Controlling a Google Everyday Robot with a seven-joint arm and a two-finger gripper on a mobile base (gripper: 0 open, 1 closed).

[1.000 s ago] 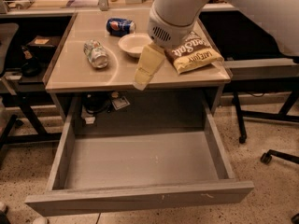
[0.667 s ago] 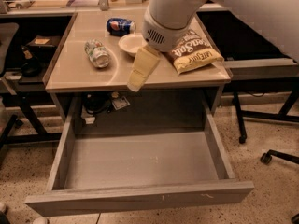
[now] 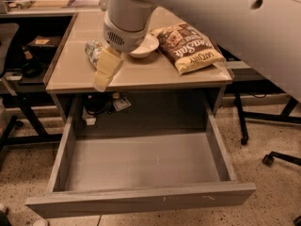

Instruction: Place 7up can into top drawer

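Note:
The 7up can (image 3: pixel 92 51), pale green and white, lies on its side on the left part of the desk top. My gripper (image 3: pixel 104 73) hangs from the big white arm just to the right of the can, overlapping its right end, with its cream tip reaching down to the desk's front edge. The top drawer (image 3: pixel 141 201) is pulled fully open below the desk, and a dark cable and small white items show inside it at the back left. The dark blue Pepsi can is hidden behind the arm.
A white bowl (image 3: pixel 145 46) and a brown chip bag (image 3: pixel 189 47) lie on the desk (image 3: pixel 70 74) right of the gripper. Cables and a plug (image 3: pixel 101 105) sit under the desk. Chair legs stand at the right (image 3: pixel 277 157), dark furniture at the left (image 3: pixel 19 69).
My gripper has moved left along the desk, from in front of the bowl to right beside the 7up can. The Pepsi can has gone out of sight behind the arm.

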